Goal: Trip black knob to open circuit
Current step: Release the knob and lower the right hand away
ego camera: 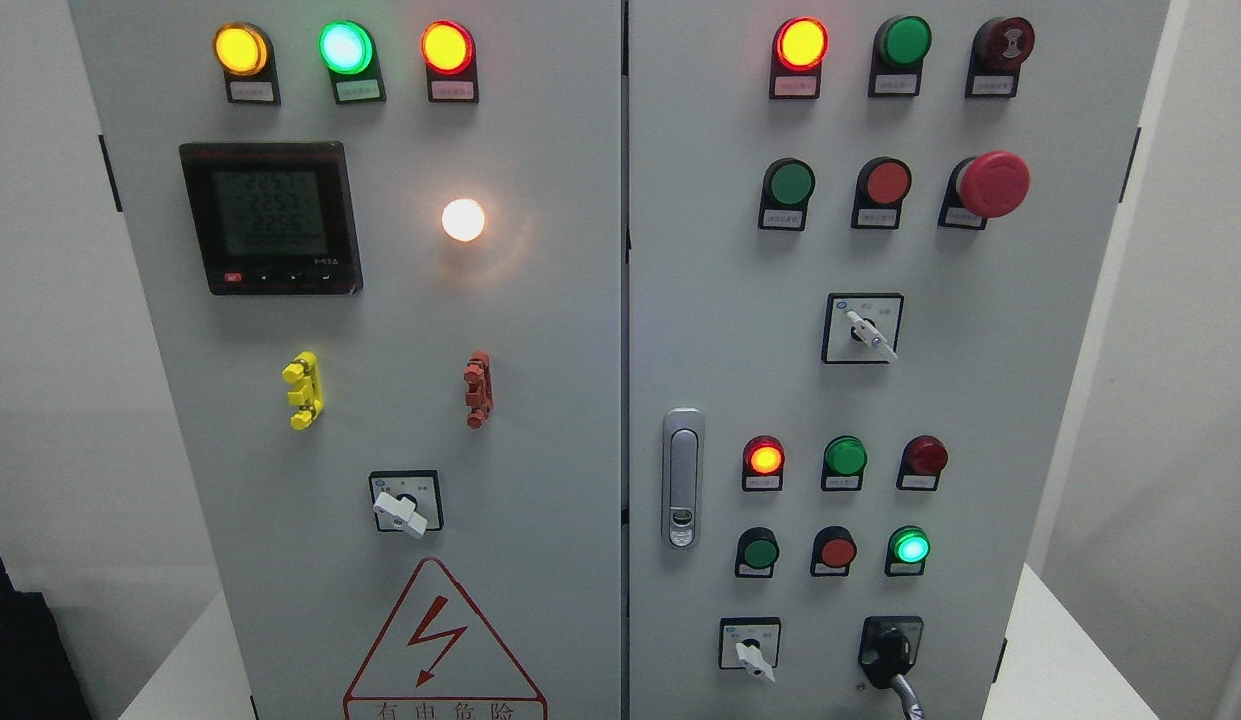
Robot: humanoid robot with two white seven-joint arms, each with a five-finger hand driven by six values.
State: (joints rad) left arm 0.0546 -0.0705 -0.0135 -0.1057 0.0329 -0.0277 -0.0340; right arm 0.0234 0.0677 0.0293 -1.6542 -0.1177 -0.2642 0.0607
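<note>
A grey electrical cabinet [540,330] with two doors fills the head view. The black knob [890,648] sits at the lower right of the right door, on a black square plate, with its handle pointing down to the right. Beside it to the left is a white rotary switch [751,654]. Neither of my hands shows anywhere in the frame.
White selector switches sit at mid right [864,330] and on the left door [402,510]. Lit and unlit indicator lamps, push buttons, a red mushroom stop button [992,184], a digital meter [270,216] and a door latch [682,478] cover the panels. A black object [20,650] stands at lower left.
</note>
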